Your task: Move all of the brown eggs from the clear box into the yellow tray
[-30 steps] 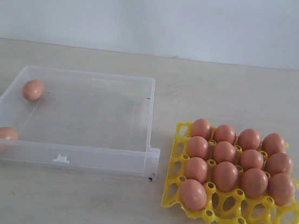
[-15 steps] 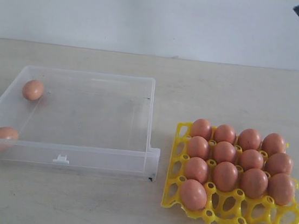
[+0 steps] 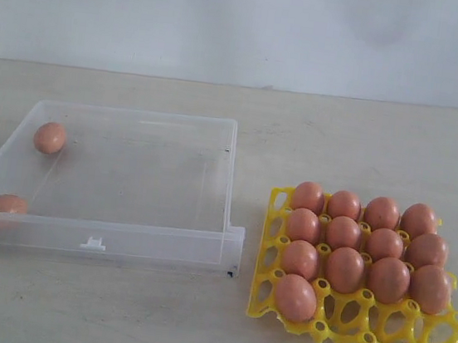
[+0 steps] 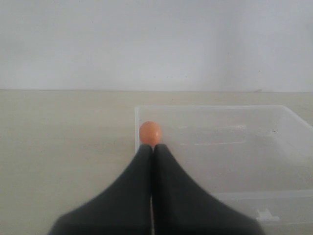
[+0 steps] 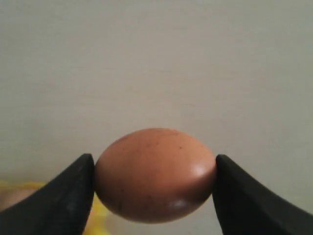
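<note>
Two brown eggs lie in the clear box (image 3: 127,184): one by its far left wall (image 3: 49,138) and one in its near left corner (image 3: 0,209). The yellow tray (image 3: 377,328) on the right holds several brown eggs (image 3: 344,233), and its front row has bare cups. My right gripper (image 5: 154,164) is shut on a brown egg (image 5: 155,175), held by its two ends above a blurred edge of the yellow tray (image 5: 100,215). My left gripper (image 4: 152,147) is shut and empty, and points at the far egg (image 4: 149,132) in the clear box (image 4: 234,161). Neither gripper shows in the exterior view.
The box and tray sit side by side on a pale tabletop (image 3: 218,329) with a narrow gap between them. A white wall (image 3: 247,23) closes the back. A small tab (image 3: 93,243) sticks out of the box's front wall.
A dark piece of an arm showed at the exterior view's top right corner half a second ago and is gone now. The eggs, box and tray have not moved.
</note>
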You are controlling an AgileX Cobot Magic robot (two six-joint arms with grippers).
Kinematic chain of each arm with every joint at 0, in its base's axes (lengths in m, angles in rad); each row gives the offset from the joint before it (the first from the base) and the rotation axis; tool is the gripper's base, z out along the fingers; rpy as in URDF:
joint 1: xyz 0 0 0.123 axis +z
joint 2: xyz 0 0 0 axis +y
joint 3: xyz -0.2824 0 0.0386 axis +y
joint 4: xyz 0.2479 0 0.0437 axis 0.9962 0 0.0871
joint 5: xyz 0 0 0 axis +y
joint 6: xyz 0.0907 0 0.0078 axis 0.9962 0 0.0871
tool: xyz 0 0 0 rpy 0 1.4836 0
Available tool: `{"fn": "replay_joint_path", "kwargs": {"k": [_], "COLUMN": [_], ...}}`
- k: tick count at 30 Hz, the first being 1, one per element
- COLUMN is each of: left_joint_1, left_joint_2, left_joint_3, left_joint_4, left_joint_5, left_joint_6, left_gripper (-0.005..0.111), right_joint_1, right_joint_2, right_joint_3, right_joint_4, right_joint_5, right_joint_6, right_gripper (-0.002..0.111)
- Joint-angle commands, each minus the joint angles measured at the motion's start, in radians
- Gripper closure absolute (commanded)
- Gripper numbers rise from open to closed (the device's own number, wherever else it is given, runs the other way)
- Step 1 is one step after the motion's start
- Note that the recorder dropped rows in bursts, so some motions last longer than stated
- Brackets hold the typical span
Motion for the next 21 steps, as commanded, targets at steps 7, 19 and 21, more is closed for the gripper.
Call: {"fn": "replay_joint_path", "kwargs": {"k": [7, 19, 21], "left_joint_1": [-0.008, -0.008, -0.008], "left_joint_2": [0.003, 0.003, 0.003], "left_joint_3": [0.003, 0.003, 0.003], "left_joint_4": [0.0, 0.0, 0.0], "left_joint_5": [-0.008, -0.008, -0.008], "left_joint_6": [0.004, 0.004, 0.004], "left_gripper": [0.111, 0.111, 0.111], "right_joint_1": [-0.065, -0.065, -0.065], "right_joint_2": [-0.009, -0.137, -0.199], "right_joint_3": [0.222, 0.868, 0.94], "right_joint_4": [1.334, 1.552, 1.552], "right_joint_5": [0.407, 0.447, 0.447], "right_joint_6": [-1.256, -1.773, -1.848], "right_gripper": [0.109, 0.109, 0.109]}}
